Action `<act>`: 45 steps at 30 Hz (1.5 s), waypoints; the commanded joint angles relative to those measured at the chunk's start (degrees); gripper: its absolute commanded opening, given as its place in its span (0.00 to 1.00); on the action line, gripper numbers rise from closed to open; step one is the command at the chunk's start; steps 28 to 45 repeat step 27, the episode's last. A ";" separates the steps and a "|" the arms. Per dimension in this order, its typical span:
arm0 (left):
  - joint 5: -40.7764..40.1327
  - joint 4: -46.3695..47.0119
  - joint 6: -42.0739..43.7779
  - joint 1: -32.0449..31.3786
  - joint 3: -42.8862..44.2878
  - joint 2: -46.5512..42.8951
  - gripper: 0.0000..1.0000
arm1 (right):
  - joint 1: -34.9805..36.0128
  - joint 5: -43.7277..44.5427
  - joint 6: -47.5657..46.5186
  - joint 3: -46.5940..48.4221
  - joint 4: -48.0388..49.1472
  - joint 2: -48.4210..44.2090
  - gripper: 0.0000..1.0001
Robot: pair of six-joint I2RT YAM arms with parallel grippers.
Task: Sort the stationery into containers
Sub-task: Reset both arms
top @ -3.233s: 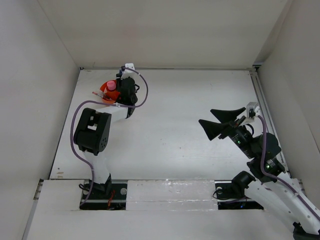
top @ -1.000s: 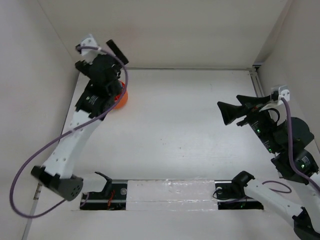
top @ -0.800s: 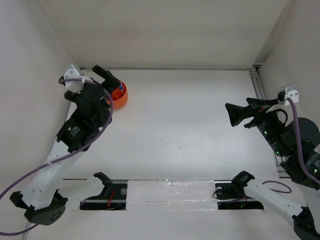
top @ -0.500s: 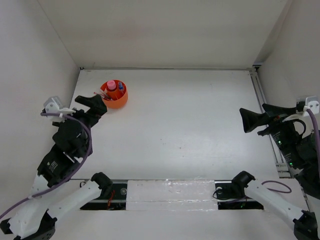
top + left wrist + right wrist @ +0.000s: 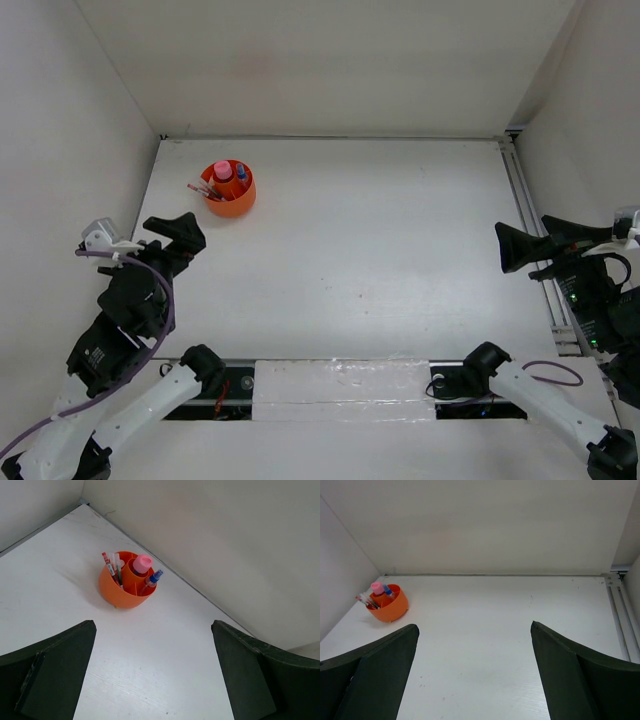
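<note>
The orange tub (image 5: 231, 204) stands at the table's far left with stationery inside it. A pink-capped bottle (image 5: 142, 563) sits in its middle compartment, with a clear blue-capped bottle (image 5: 154, 576) beside it. Thin pens (image 5: 111, 565) lean out over the tub's (image 5: 113, 591) left rim. My left gripper (image 5: 172, 226) hangs open and holds nothing, well short of the tub on its near side. My right gripper (image 5: 522, 236) is open and holds nothing at the table's right edge. Its wrist view shows the tub (image 5: 389, 611) far off to the left.
White walls close in the table at the back and on both sides. A metal rail (image 5: 527, 215) runs along the right edge, close to my right gripper. The arm bases sit on either side of a taped strip (image 5: 340, 385) at the near edge.
My left arm has swung from over the tub back toward the near left, uncovering it. My right arm has drawn back to the right edge. My left gripper has opened wider, and my right has stayed open.
</note>
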 commanded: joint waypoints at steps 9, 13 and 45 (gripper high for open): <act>-1.80 1.23 -1.26 -0.18 -1.74 -3.31 1.00 | 0.60 0.71 -0.23 -0.09 2.02 1.10 1.00; -2.32 1.76 -1.87 -0.18 -2.36 -5.52 1.00 | 0.60 0.71 -0.23 -0.61 2.55 1.63 1.00; -3.03 0.71 -3.10 -0.18 -3.50 -9.56 1.00 | 0.60 0.45 -0.23 -1.14 2.56 2.68 1.00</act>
